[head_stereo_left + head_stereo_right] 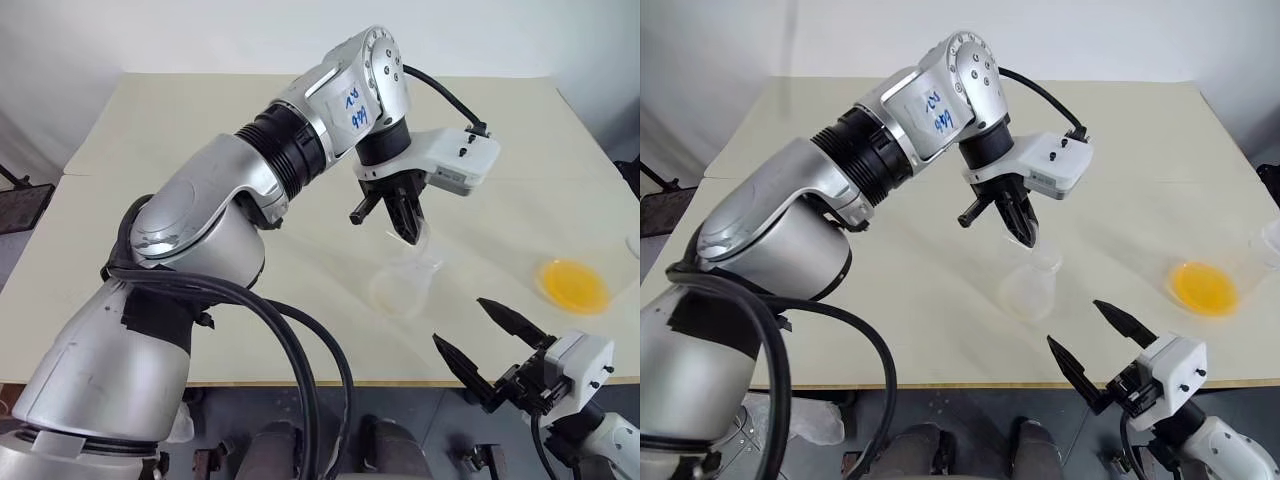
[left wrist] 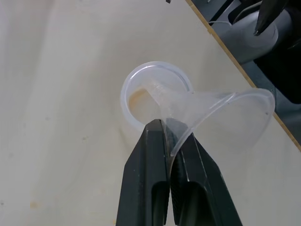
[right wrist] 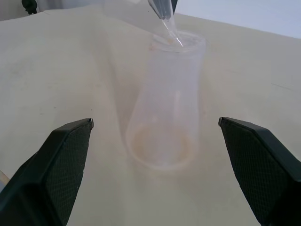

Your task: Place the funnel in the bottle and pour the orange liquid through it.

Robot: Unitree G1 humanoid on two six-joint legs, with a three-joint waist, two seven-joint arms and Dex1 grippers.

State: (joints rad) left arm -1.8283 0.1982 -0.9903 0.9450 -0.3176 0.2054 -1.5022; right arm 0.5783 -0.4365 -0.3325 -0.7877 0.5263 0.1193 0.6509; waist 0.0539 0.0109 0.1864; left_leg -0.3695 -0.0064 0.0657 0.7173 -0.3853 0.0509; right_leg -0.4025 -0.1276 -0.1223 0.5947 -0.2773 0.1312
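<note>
left wrist view: funnel (image 2: 221,110) (tilted) over bottle (image 2: 136,89)

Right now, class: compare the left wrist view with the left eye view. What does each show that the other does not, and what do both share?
Left wrist view alone: the left pincer shut on the funnel by its rim, the spout tilted into the bottle mouth.

Left eye view alone: the orange liquid in its low clear container off to the right, and the right pincer open near the table edge.

Both: funnel, bottle, left pincer, table.
</note>
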